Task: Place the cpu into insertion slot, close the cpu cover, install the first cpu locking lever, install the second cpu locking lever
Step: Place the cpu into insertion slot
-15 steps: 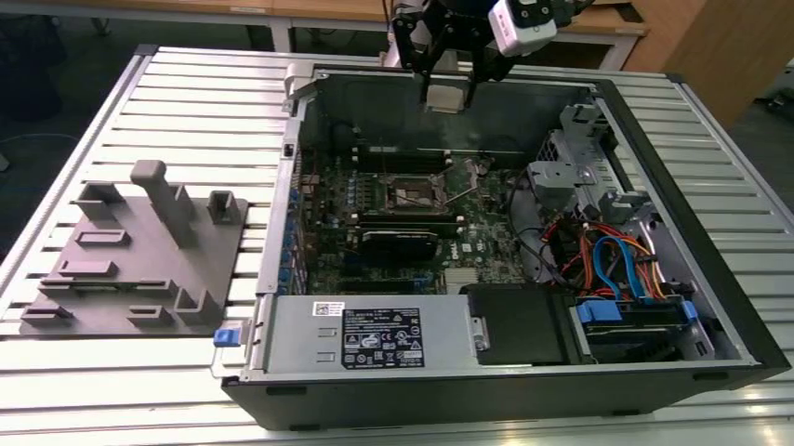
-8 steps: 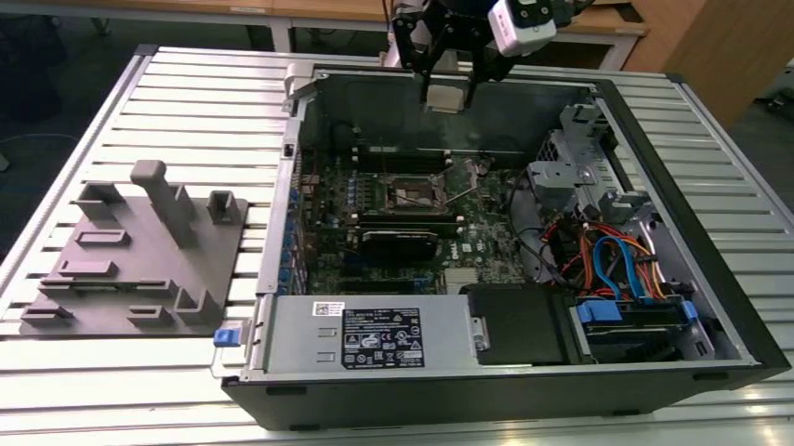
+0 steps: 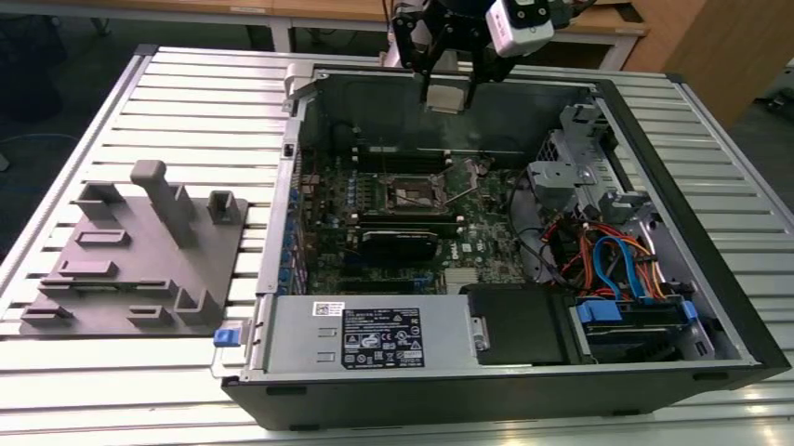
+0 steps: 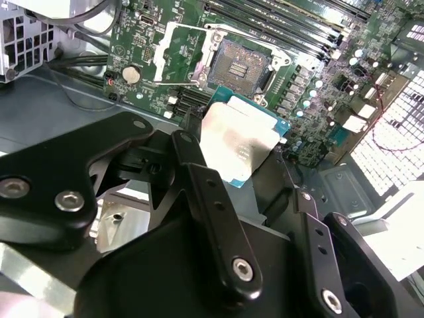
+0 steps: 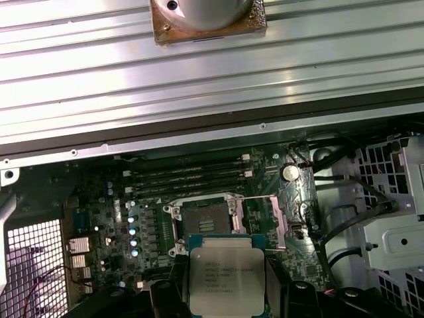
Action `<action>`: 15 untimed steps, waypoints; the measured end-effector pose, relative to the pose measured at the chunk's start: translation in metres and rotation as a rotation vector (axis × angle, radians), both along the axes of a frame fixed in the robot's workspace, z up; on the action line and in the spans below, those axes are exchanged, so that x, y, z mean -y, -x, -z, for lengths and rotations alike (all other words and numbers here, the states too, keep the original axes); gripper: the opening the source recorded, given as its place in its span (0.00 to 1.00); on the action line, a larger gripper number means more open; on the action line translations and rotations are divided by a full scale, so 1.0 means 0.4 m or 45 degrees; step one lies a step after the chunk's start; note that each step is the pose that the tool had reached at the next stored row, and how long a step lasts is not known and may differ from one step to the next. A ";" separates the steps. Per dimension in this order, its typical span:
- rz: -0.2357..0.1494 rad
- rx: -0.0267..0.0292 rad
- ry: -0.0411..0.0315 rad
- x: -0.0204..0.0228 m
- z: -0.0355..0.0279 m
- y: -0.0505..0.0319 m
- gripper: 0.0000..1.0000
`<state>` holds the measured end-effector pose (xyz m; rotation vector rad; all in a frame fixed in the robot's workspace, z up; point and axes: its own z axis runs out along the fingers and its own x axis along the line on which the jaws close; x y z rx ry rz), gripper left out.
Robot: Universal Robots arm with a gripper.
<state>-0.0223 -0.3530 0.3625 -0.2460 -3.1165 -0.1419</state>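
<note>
My gripper [image 3: 444, 91] hangs high over the far wall of the open computer case [image 3: 694, 232], shut on the cpu [image 3: 444, 97]. In both wrist views the cpu [image 4: 240, 140] [image 5: 225, 275] shows its dull silvery top, level between the black fingers [image 4: 189, 165], with the gripper [image 5: 227, 295] around its edges. Well below it on the green board lies the insertion slot [image 3: 412, 194] [image 4: 242, 66] [image 5: 201, 222], a dark square recess with nothing in it. The cpu cover [image 4: 173, 54] [image 5: 262, 222] is swung open beside the slot.
Long black memory slots [image 5: 189, 177] run beside the socket. A black card [image 3: 397, 244] lies across the board. Coloured cables [image 3: 611, 262] and drive cages fill the case at the exterior view's right. A grey fixture plate [image 3: 130, 255] sits on the ribbed table at the exterior view's left.
</note>
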 end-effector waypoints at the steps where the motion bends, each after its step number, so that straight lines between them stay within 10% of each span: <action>1: 0.000 -0.0001 0.0000 0.000 0.000 0.000 0.55; 15: 0.013 -0.0001 0.0003 0.000 0.000 0.000 0.55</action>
